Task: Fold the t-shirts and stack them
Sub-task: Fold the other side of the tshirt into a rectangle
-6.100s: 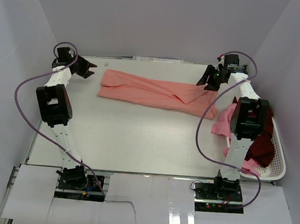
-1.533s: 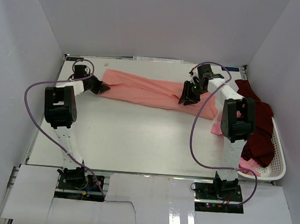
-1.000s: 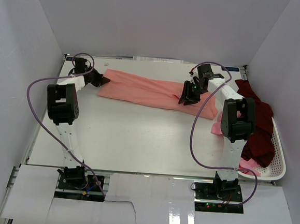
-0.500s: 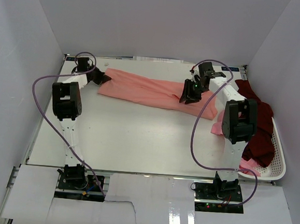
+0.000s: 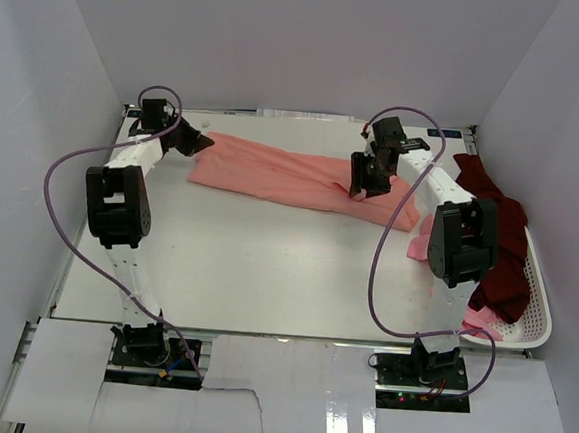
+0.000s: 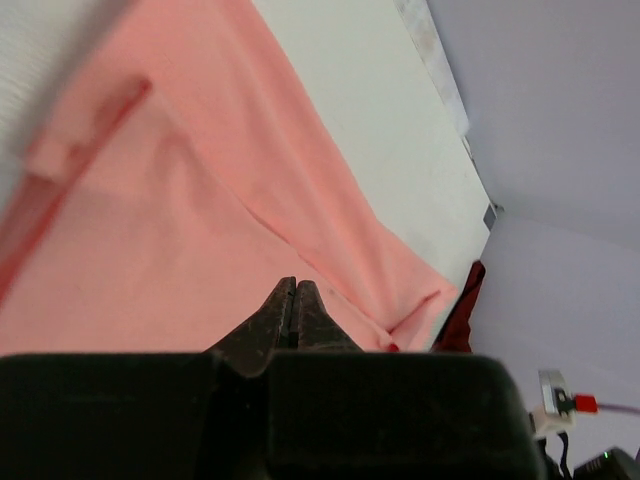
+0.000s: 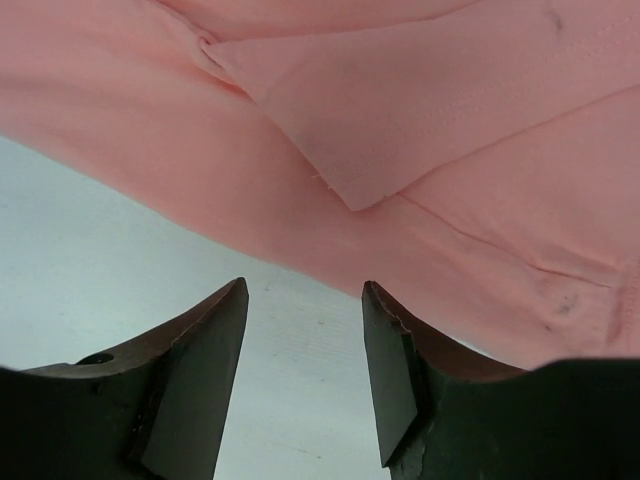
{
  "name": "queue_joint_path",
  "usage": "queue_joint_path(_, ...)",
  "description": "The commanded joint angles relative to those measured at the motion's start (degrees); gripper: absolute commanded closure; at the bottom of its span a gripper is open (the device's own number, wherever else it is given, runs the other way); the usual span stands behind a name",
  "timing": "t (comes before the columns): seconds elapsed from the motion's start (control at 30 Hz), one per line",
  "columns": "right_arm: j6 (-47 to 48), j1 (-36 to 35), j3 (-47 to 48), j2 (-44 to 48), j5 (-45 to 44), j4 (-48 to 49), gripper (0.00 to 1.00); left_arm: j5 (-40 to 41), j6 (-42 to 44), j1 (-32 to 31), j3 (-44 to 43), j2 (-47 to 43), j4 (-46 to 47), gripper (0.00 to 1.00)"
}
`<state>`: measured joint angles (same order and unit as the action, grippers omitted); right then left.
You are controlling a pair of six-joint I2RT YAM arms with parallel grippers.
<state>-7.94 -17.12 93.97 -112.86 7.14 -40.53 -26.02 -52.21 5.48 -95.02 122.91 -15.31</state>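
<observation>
Your left gripper (image 5: 201, 142) is pressed together at the left end of the salmon-pink t-shirt (image 5: 283, 174), which lies across the far table (image 5: 266, 265). If it caught no cloth, that end stays behind. Your right gripper (image 7: 305, 300), spread over the sleeve flap, may pinch several layers. Count: one salmon-pink shirt, one lighter pink t-shirt (image 5: 422, 249), one maroon t-shirt (image 5: 496, 263), one basket (image 5: 541, 297).

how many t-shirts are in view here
3. A salmon-pink shirt lies spread on the table. A lighter pink shirt spills over the left edge of the basket. A dark maroon shirt lies in the basket. More may be hidden underneath.
</observation>
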Motion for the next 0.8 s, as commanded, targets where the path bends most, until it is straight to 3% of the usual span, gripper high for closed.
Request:
queue_joint_path(0.0, 2.49, -2.21, -1.60, 0.62, -10.64, 0.10, 0.44, -3.07, 1.84, -4.23, 5.27, -8.82, -0.42, 0.98)
queue_joint_path(0.33, 3.55, -4.93, -6.17, -0.08, -22.52, 5.81, 0.43, -6.14, 0.44, -14.87, 15.65, -10.42, 6.59, 0.98)
queue_joint_path(0.77, 3.46, -5.64, -1.52, -4.82, -21.64, 7.40, 0.44, -6.58, -3.52, -20.85, 7.85, 1.44, 11.53, 0.98)
